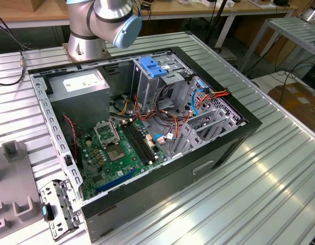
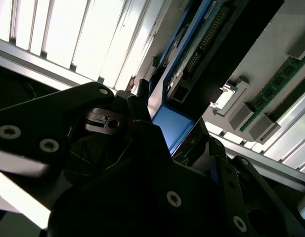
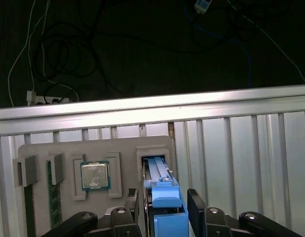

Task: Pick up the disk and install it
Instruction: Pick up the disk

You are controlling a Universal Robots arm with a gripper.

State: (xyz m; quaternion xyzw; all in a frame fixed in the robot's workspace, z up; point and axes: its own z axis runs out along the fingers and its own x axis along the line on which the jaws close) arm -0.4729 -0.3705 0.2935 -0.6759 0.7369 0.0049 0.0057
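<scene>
Disk between the gripper's parted fingers

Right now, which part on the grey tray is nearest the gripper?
The disk with blue rails, right at the gripper; the square processor and the green memory stick sit farther aside.

Silver-grey arm with pale blue joint cap; black tool, bright round screws.

The disk runs off the edge in the first wrist view; in the second wrist view the dark body of the gripper hides most of it, just a blue corner showing
</scene>
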